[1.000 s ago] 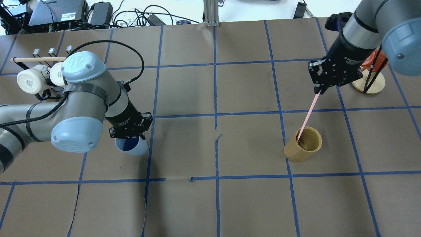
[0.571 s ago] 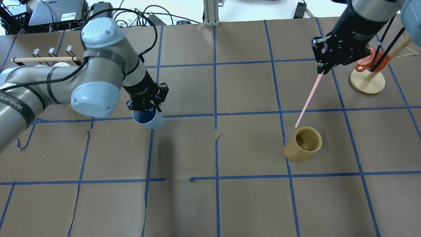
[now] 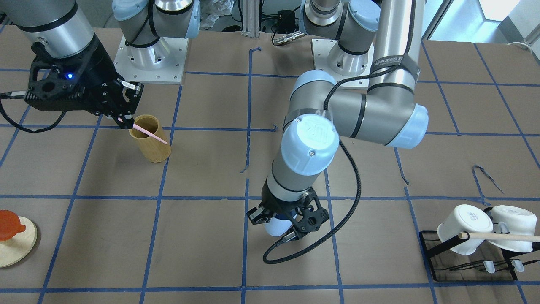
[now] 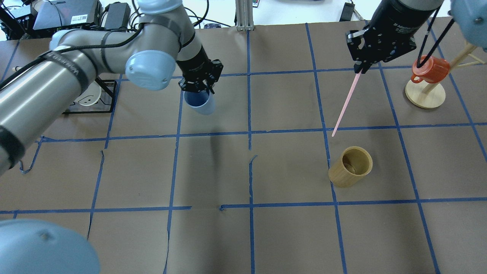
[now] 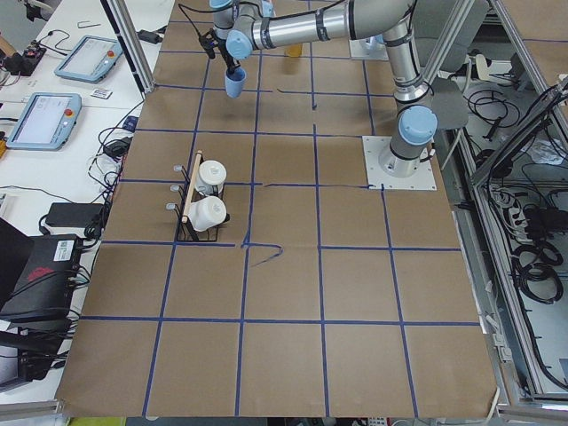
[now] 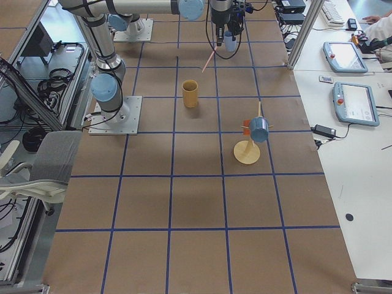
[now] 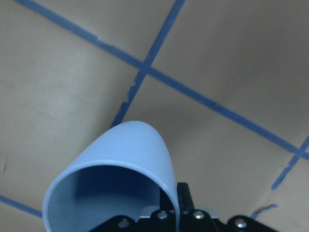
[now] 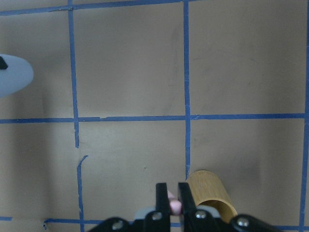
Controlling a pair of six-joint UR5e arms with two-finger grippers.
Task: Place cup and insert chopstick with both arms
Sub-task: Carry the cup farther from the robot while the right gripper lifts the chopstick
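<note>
My left gripper is shut on the rim of the light-blue cup and holds it in the air over the far middle-left of the table. The cup also shows in the front view under that gripper, and fills the left wrist view. My right gripper is shut on the top end of the pink chopstick, which hangs slanted with its tip above the table, clear of the tan bamboo cylinder. The right wrist view shows the pink end between the shut fingers.
The bamboo cylinder stands upright right of centre. An orange mug hangs on a wooden stand at the far right. A black rack with white mugs and a wooden dowel stands at the left side.
My left arm has carried the cup away from the robot and toward the centre. My right gripper has lifted the chopstick out of the bamboo cylinder and moved it farther back.
</note>
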